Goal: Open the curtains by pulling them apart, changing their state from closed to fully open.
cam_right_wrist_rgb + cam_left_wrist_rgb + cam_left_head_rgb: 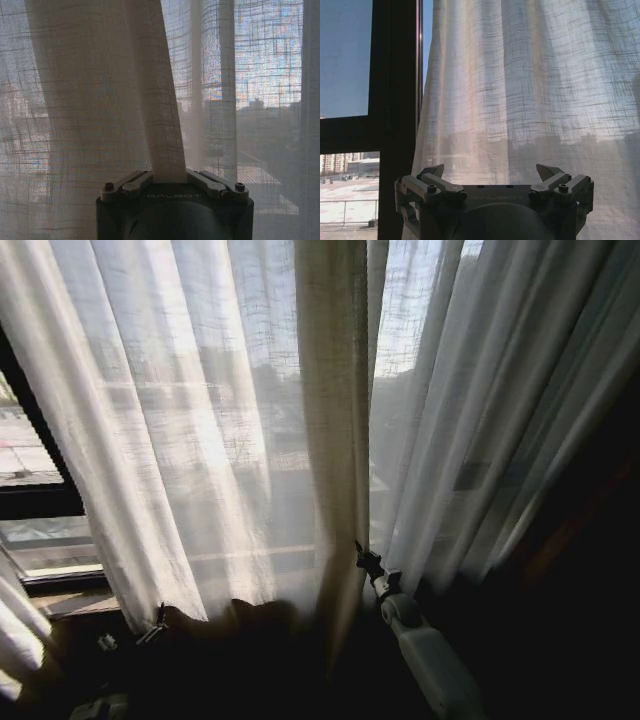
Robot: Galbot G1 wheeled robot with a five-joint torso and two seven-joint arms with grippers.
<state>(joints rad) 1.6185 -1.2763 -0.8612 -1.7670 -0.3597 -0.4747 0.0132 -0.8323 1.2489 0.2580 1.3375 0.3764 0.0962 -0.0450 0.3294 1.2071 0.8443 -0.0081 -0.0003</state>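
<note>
Right gripper (169,177) pinched on 1 centre fold of sheer curtains (190,430); left gripper (492,175) open near window frame (395,120). Light, limp, easily snagged; best held low on gathered pleat.

The right gripper (169,176) has its fingertips buried in a fold of the curtains (110,100), so where the pads meet the cloth cannot be seen; its body is cut off by the right wrist picture's lower edge. In the head view that gripper (362,552) is small and dark against the hem, its fingers too fine to make out. The left gripper (492,176) is cut off below its knuckles in its own wrist view, and in the head view it sits in deep shadow (153,625), shape unclear. Beyond the fabric, buildings are only hazy outlines. The curtains run past every picture's upper edge.
</note>
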